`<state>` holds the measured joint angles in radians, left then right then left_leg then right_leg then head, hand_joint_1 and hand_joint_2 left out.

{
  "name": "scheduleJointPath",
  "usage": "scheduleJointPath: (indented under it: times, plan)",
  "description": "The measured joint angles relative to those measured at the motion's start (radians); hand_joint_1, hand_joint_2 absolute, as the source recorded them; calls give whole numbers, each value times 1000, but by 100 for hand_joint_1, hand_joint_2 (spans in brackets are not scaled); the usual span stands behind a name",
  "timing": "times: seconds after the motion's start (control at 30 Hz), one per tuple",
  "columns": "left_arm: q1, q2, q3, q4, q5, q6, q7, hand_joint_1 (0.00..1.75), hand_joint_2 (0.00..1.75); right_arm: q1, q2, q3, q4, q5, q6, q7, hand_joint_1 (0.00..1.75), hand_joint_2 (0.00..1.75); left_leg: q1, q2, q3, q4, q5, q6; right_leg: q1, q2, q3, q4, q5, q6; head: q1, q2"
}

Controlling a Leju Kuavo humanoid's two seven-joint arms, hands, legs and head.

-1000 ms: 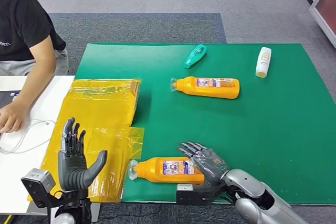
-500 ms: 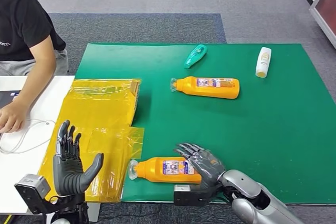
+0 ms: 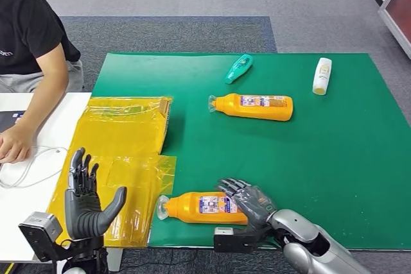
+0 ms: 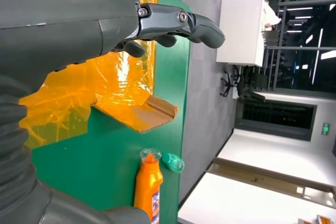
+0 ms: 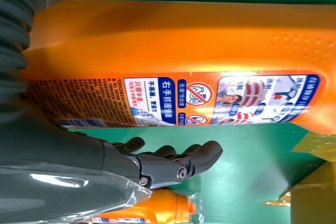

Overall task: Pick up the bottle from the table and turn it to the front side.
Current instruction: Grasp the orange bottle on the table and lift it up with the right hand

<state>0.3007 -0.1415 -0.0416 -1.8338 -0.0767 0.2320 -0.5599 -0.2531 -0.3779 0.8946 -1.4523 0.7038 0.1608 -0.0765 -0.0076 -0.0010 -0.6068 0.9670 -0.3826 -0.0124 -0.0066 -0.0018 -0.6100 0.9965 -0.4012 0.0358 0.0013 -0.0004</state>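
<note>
The right hand (image 3: pixel 250 202) lies over the base end of the near bottle (image 3: pixel 201 208), which rests on its side at the front edge of the green desk (image 3: pixel 339 158). Its fingers (image 5: pixel 190 161) are spread along one flank of the bottle; whether they press it I cannot tell. The bottle's cap points away from them, toward the yellow bags (image 3: pixel 126 139). The left hand (image 3: pixel 87 200) hangs upright over the bags, fingers (image 4: pixel 190 22) apart, holding nothing. Beyond the right fingers lies a second orange bottle (image 3: pixel 252 106).

L robot hand (image 3: pixel 87 200) raised upright, palm open, fingers (image 3: pixel 80 166) spread, thumb out to the side. R robot hand (image 3: pixel 248 200) low, fingers apart, silver forearm angled in from lower right.
</note>
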Motion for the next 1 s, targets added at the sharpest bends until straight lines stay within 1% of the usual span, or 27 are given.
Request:
scheduleJointPath:
  times: [0.47,0.67,0.87,1.0]
  plan:
    - [1,0,0,0,2,2,0,0,175,-8,4,0,19,14,-3,16,0,175,0,0,0,0,0,0,0,0,0,0,0,0,0,0]
    - [1,0,0,0,4,2,0,0,175,-19,16,3,31,21,7,27,0,175,0,0,0,0,0,0,0,0,0,0,0,0,0,0]
    - [1,0,-1,0,7,7,0,0,175,-39,20,10,41,6,49,70,0,175,0,0,1,0,0,0,0,0,1,0,0,0,0,0]
    - [1,0,-1,0,10,12,0,0,175,-46,21,15,45,10,53,107,0,175,0,0,2,0,0,0,0,0,1,0,0,0,0,0]
